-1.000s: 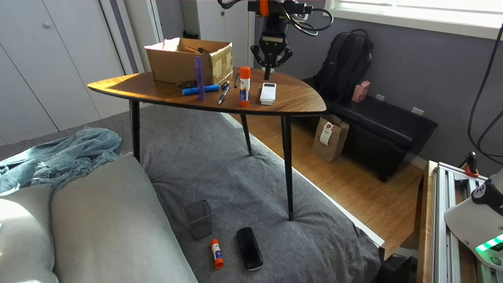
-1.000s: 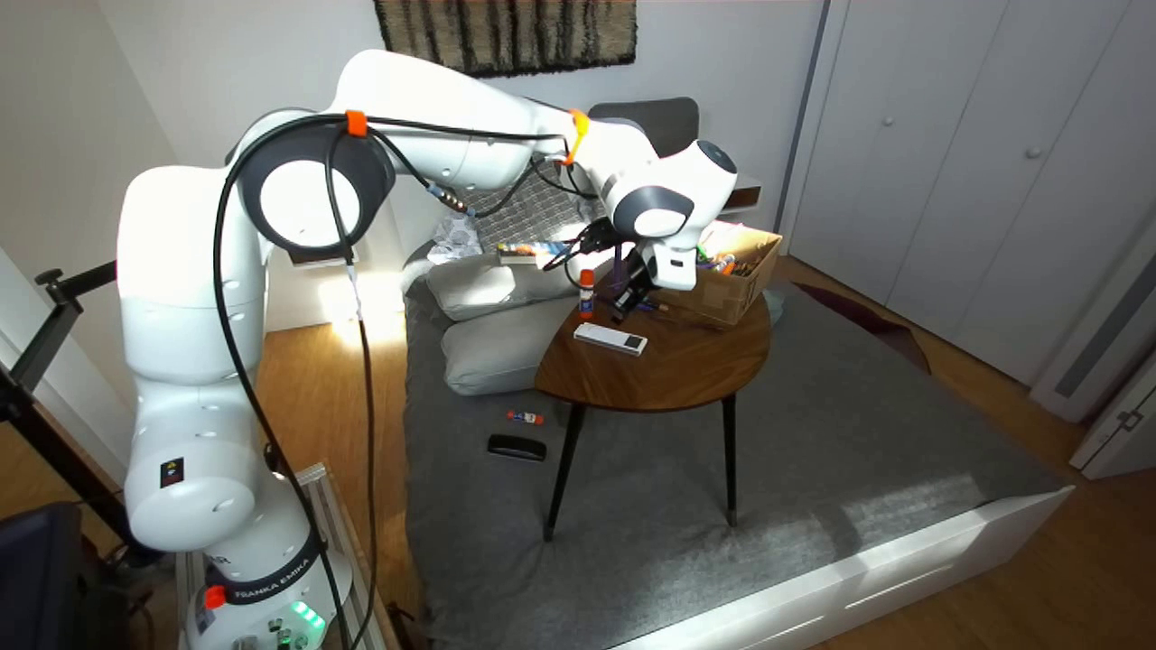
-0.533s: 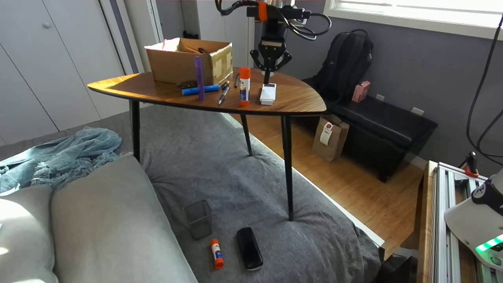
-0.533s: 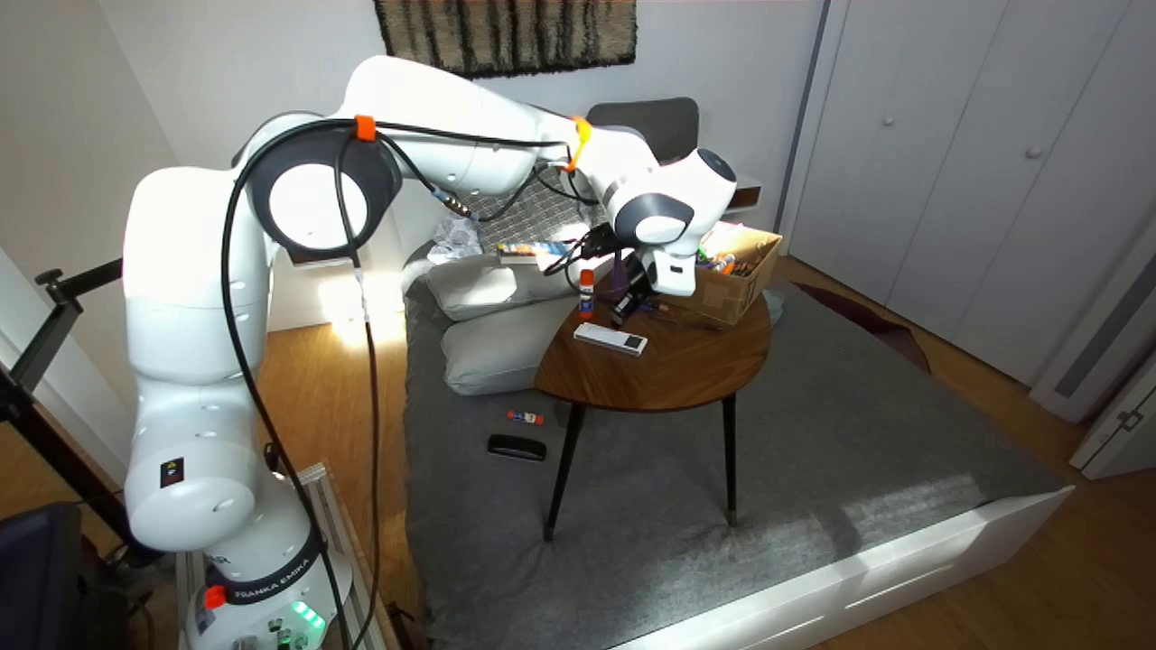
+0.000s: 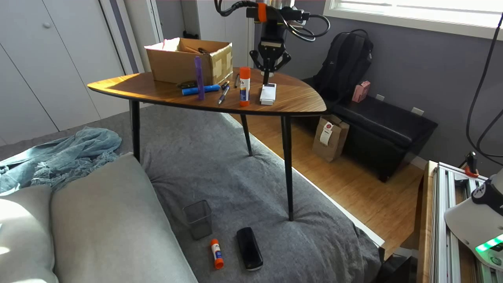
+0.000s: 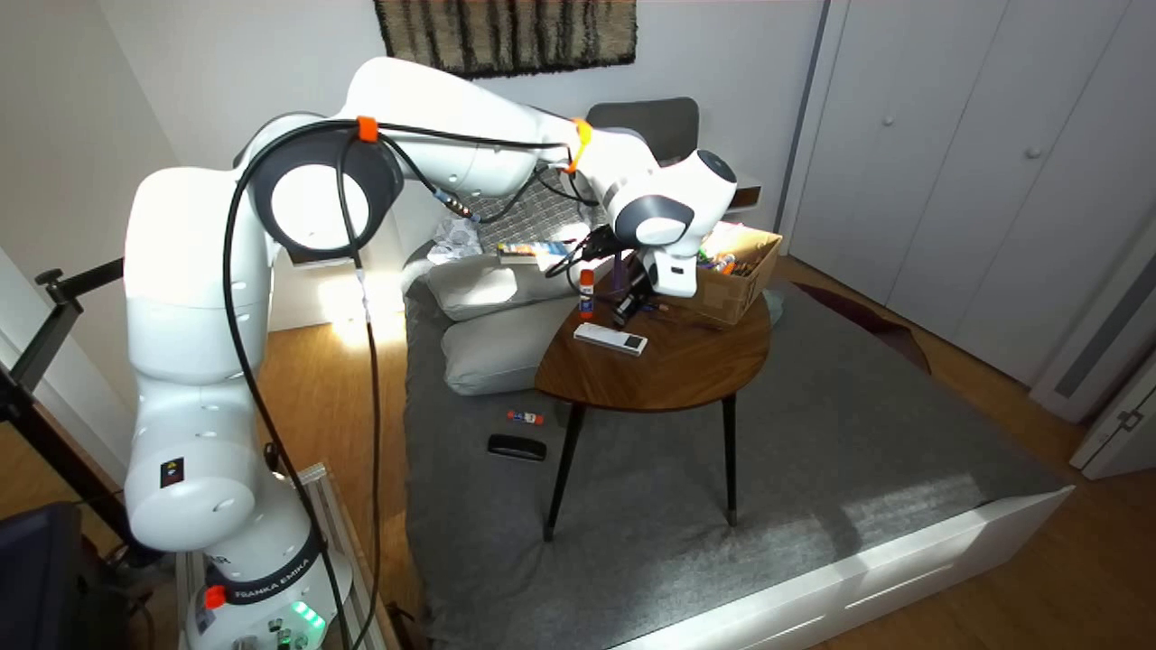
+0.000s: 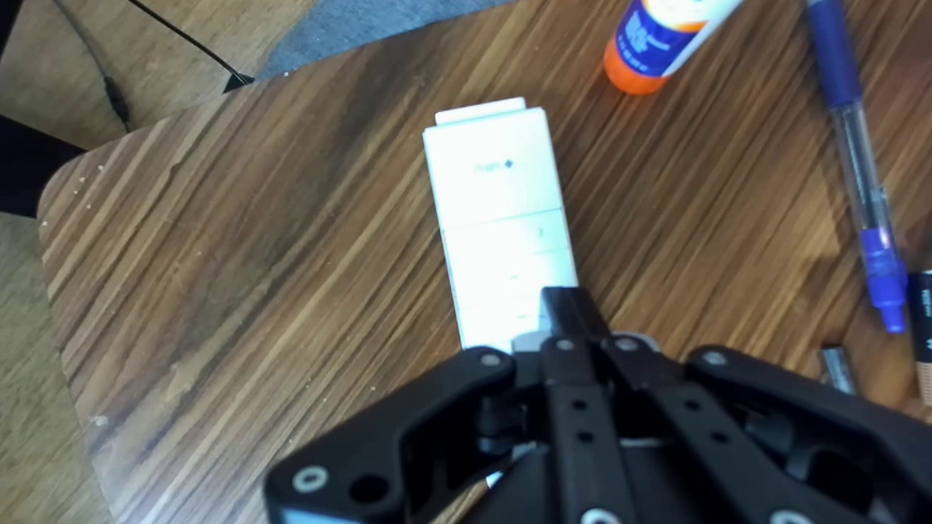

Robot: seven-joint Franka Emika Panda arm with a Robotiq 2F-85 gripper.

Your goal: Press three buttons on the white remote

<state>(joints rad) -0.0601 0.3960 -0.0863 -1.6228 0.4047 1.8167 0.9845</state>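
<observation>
The white remote lies flat on the wooden table. It also shows in an exterior view, with a small dark screen at one end. In the wrist view the remote has faint marks and thin lines across its face. Its screen end is hidden behind the gripper there. My gripper is shut, its fingertips together, pointing down over the right edge of the remote. In an exterior view the gripper has its tip at the remote's screen end. I cannot tell whether the tip touches it.
A glue stick stands upright beside the remote. A cardboard box, a purple marker, a blue marker and a pen are farther along the table. The table's edge is near the remote.
My gripper has come down toward the screen end of the remote and shifted slightly, mostly in the first half second. It stays shut. The remote has not moved.
</observation>
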